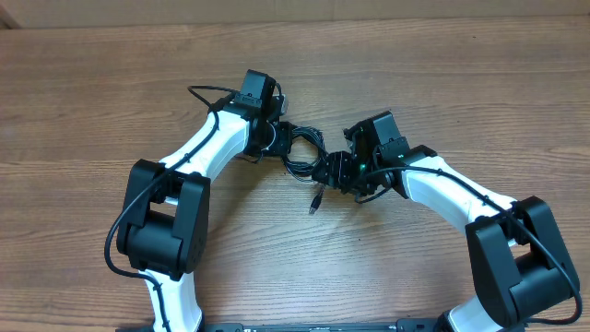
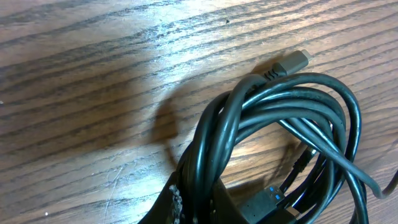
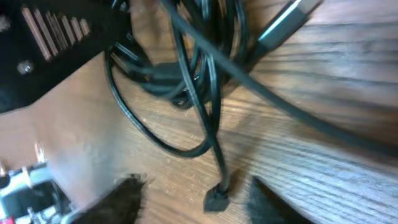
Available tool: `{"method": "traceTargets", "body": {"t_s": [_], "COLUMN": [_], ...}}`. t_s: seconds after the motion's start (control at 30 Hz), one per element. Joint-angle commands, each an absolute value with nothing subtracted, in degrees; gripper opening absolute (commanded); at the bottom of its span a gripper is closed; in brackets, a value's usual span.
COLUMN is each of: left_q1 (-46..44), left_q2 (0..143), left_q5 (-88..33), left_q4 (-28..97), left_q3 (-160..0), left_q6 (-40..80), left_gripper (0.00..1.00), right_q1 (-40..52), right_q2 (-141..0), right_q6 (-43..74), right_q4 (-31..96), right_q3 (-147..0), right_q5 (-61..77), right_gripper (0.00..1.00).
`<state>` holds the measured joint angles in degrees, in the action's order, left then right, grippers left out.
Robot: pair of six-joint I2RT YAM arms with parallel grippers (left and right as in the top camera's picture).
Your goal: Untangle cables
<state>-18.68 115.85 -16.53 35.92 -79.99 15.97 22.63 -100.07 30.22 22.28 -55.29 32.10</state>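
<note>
The cables (image 1: 304, 152) are a tangle of thin black cords between my two grippers at the middle of the wooden table (image 1: 111, 83). My left gripper (image 2: 200, 208) is shut on a bundle of cable loops (image 2: 280, 106); it reaches the tangle from the left (image 1: 277, 138). A grey plug (image 2: 293, 61) sticks out past the loops. My right gripper (image 3: 196, 202) is open, its blurred fingers (image 3: 118, 199) either side of a small black plug (image 3: 216, 199) lying on the wood, touching neither. It sits at the tangle's right side (image 1: 330, 175). One loose cable end (image 1: 313, 207) trails toward the front.
A plug with blue marks (image 2: 268, 198) lies just to the right of my left fingers. The left arm's black body (image 3: 50, 43) fills the top left of the right wrist view. Both white arms (image 1: 203, 148) (image 1: 452, 189) angle in from the front corners.
</note>
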Motion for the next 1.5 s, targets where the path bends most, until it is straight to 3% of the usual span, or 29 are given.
{"method": "traceTargets", "body": {"t_s": [0.0, 0.1, 0.23, 0.33, 0.63, 0.93, 1.13, 1.37, 1.47], "left_q1": [-18.94, -18.92, -18.94, -18.92, -18.61, -15.59, -13.47, -12.73, -12.75], "left_q2": [116.53, 116.53, 116.53, 116.53, 116.53, 116.53, 116.53, 116.53, 116.53], "left_q5": [-17.91, -18.06, -18.11, -21.02, -25.17, -27.03, -28.38, -28.27, -27.97], "left_q4": [35.48, 35.51, 36.07, 35.97, 35.75, 35.7, 35.53, 36.21, 36.12], "left_q3": [-81.38, -81.38, -81.38, -81.38, -81.38, -81.38, -81.38, -81.38, -81.38], "left_q6": [15.4, 14.74, 13.5, 12.08, 9.63, 15.18, 18.65, 12.38, 6.09], "left_gripper": [0.04, 0.04, 0.04, 0.04, 0.04, 0.04, 0.04, 0.04, 0.04], "right_q1": [22.41, 21.34, 18.52, 15.94, 14.28, 11.84, 13.15, 10.98, 9.28], "right_q2": [-98.19, -97.3, -97.32, -97.67, -101.27, -105.69, -105.69, -105.67, -105.67], "right_q6": [23.75, 23.51, 23.53, 23.86, 24.12, 23.9, 22.35, 17.47, 17.56], "right_q4": [22.41, 22.46, 22.33, 21.96, 20.75, 18.52, 18.31, 11.09, 5.72], "right_q3": [-57.14, -57.19, -57.17, -57.17, -56.97, -56.93, -56.84, -56.86, -56.86], "right_q5": [34.06, 26.92, 20.4, 20.62, 21.67, 44.14, 46.72, 59.05, 64.6], "right_gripper": [0.46, 0.49, 0.73, 0.77, 1.0, 0.96, 0.97, 0.96, 0.89]}}
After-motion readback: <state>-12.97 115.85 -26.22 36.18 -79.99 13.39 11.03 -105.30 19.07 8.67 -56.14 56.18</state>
